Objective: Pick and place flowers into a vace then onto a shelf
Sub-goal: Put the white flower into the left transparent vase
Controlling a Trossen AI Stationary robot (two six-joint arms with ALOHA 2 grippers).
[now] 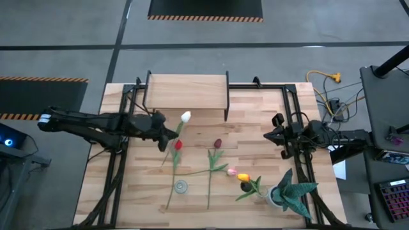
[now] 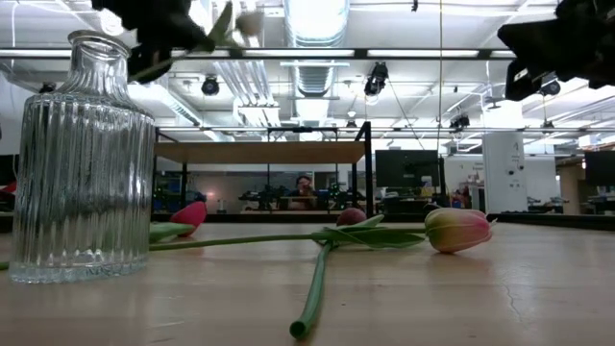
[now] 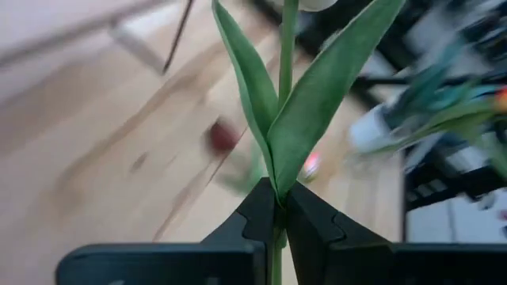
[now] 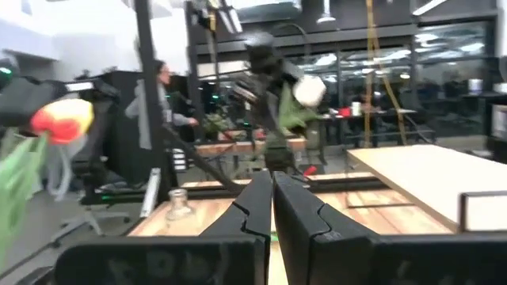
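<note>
High view: we find the left gripper (image 1: pixel 171 135) raised above the table's middle, closed on the stem of the white tulip (image 1: pixel 185 117), whose head points toward the shelf (image 1: pixel 186 91) at the far edge. We judge the grip midway along the stem keeps the cut end free for insertion. The vase (image 1: pixel 181 186) stands near the front edge, seen from above as a small ring. The red tulip (image 1: pixel 178 145), maroon tulip and pink tulip lie flat on the table (image 1: pixel 102 191); the orange-yellow tulip stands upright. The right gripper (image 1: pixel 276 135) waits at the right side; a potted plant (image 1: pixel 291 191) sits at the front right corner.

Low view: the vase (image 2: pixel 82 163) is upright and holds no flowers; stems lie crossed beside it, so nothing is yet placed. The white tulip hangs above its mouth level.

Left wrist view: the fingers (image 3: pixel 313 229) pinch the stem just below the leaves, which rise clear of them, so the leaves are not crushed.

Right wrist view: the right fingers (image 4: pixel 301 218) are pressed together, holding nothing, consistent with an arm on standby.
</note>
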